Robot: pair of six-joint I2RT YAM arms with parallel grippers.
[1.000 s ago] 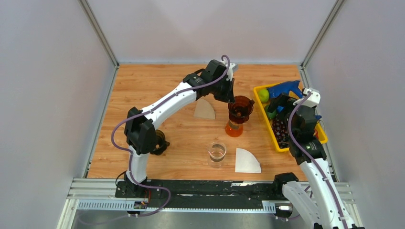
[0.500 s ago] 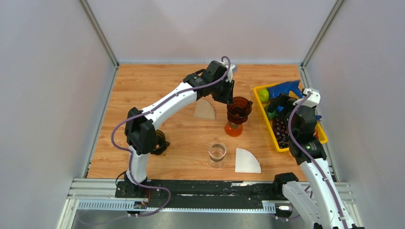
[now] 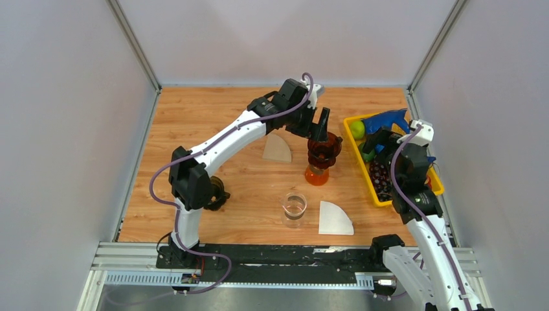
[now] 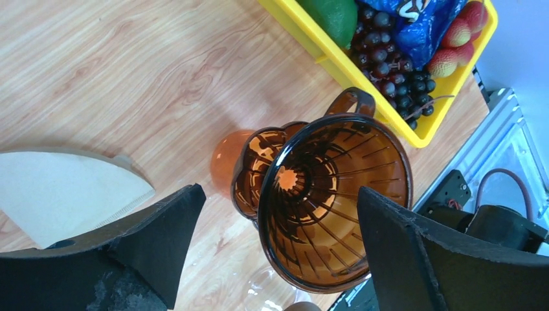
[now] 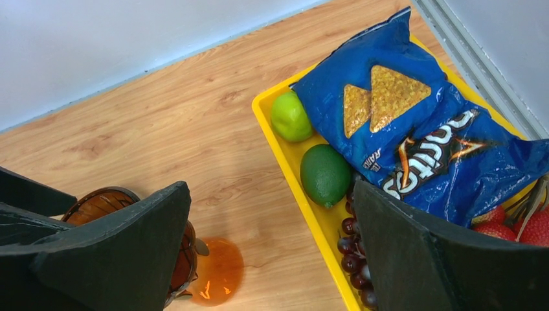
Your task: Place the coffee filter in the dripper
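The amber dripper (image 3: pixel 324 150) stands on an orange-bottomed vessel right of centre, and its ribbed inside (image 4: pixel 336 194) holds nothing. My left gripper (image 3: pixel 314 129) hangs open just above its far rim, with one finger on each side in the left wrist view (image 4: pixel 278 194). One coffee filter (image 3: pixel 277 149) lies flat to the left of the dripper and also shows in the left wrist view (image 4: pixel 65 194). Another filter (image 3: pixel 335 219) lies near the front. My right gripper (image 3: pixel 380 139) is open and empty over the yellow tray's left edge (image 5: pixel 270 194). The dripper's rim (image 5: pixel 97 197) shows at that view's left.
A yellow tray (image 3: pixel 355 141) at the right holds limes (image 5: pixel 324 173), grapes (image 5: pixel 353 249), a blue chips bag (image 5: pixel 401 123) and strawberries. A small glass cup (image 3: pixel 294 208) stands in front of the dripper. Grey walls close in the table on three sides.
My left gripper was shut on the dripper's rim and has opened wide, letting it go. The dripper stays on the orange-bottomed vessel. The right arm has not moved.
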